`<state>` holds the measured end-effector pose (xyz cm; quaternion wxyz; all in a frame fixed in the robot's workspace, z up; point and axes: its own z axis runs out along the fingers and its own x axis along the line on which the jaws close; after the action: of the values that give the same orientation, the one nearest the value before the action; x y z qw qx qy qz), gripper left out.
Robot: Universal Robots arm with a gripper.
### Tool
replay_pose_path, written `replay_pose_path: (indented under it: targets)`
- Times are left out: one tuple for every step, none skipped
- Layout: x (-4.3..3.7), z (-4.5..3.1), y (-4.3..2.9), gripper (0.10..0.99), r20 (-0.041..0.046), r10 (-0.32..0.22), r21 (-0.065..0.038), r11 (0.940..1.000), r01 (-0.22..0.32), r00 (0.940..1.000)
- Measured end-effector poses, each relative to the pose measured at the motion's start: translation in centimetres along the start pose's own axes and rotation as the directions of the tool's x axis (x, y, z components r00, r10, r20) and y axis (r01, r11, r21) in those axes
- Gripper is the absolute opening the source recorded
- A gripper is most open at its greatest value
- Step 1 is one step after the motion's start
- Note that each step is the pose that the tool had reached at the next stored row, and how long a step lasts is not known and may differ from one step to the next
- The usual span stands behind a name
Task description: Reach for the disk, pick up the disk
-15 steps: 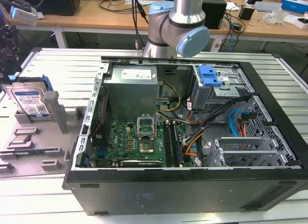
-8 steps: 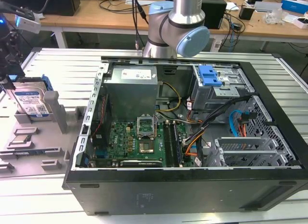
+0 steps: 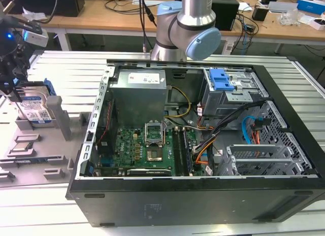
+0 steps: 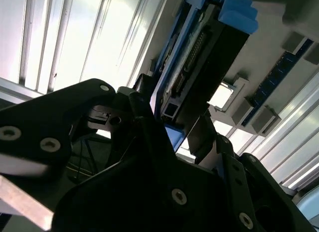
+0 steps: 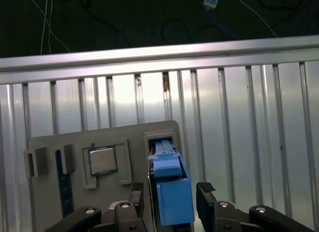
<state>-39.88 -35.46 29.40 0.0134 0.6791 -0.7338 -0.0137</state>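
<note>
**A:** What's closest in?

**B:** The gripper [image 5: 172,193]. Its black fingers [image 5: 207,192] are spread, one on each side of the disk [image 5: 167,164]. In the first wrist view a thin strip of light shows between the blue frame and the finger, so it isn't pinching.

**A:** Where is the disk?

**B:** It stands on edge in a slot of a grey tray [image 5: 50,147]. In the exterior view its white-and-blue label shows, far over at the exterior view's left.

**A:** Anything else in that tray?

**B:** A small square silver chip [image 5: 103,160] lies flat in its own pocket, just beside the disk's slot.

**A:** What is it all sitting on?

**B:** A table [image 5: 239,117] of pale metal slats, bright with glare. The tray lies flat on it.

**A:** And farther out?

**B:** In the exterior view, an open black computer case [image 3: 203,205] lies on the same table, toward that view's right of the tray. Inside are a green board [image 3: 142,149], a grey metal box [image 3: 139,96] and bundled wires. Behind the case rises the arm [image 3: 195,38], a silver tube with pale blue joint caps.

**A:** And the room?

**B:** Wooden benches [image 3: 101,18] run along the back, strewn with black cables and boxes. In the first wrist view there is dark floor [image 5: 124,17] past the table's edge, with thin cables lying across it.
</note>
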Motion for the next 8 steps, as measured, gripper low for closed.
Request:
replay_pose_path:
  targets:
    - [0.0,0.05,0.0,0.545,-0.0001,0.0,0.0,1.0,0.0,1.0]
    - [0.0,0.12,-0.01,0.545,0.0001,0.0,0.0,1.0,0.0,1.0]
    - [0.0,0.19,-0.01,0.545,0.0001,0.0,0.0,1.0,0.0,1.0]
    - [0.0,0.2,-0.01,0.545,-0.0002,0.0,0.0,1.0,0.0,1.0]
    - [0.0,0.2,-0.01,0.545,-0.0002,0.0,0.0,1.0,0.0,1.0]
    - [0.0,0.22,-0.01,0.545,0.0,0.0,0.0,1.0,0.0,1.0]
    - [0.0,0.23,-0.01,0.545,0.0,0.0,0.0,1.0,0.0,1.0]
    - [0.0,0.23,-0.01,0.545,-0.0001,0.0,0.0,1.0,0.0,1.0]
